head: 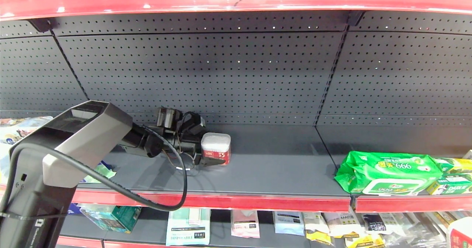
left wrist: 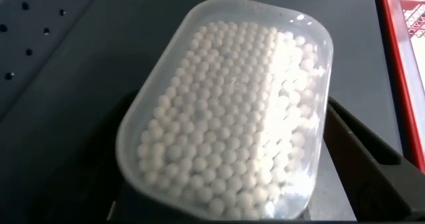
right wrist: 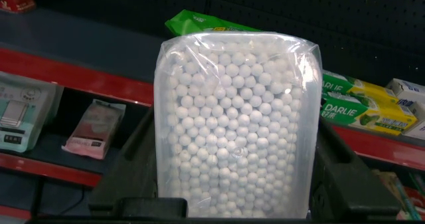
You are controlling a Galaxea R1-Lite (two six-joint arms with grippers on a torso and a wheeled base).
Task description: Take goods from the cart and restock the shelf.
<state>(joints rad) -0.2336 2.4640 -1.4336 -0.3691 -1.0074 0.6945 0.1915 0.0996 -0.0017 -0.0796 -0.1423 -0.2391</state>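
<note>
Clear plastic forms the cotton swab box [head: 216,145], stood on the shelf board [head: 273,167] well left of the green wipes pack [head: 387,172] and flanked by the left gripper [head: 211,155] with wide-open fingers. A clear cotton swab box [right wrist: 236,117] is clamped in the right gripper [right wrist: 236,184], held in front of that wipes pack.

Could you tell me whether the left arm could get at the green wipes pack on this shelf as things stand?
Probably not yet: the left gripper is open around the cotton swab box, though the bare shelf between it and the green wipes pack leaves the way free.
</note>
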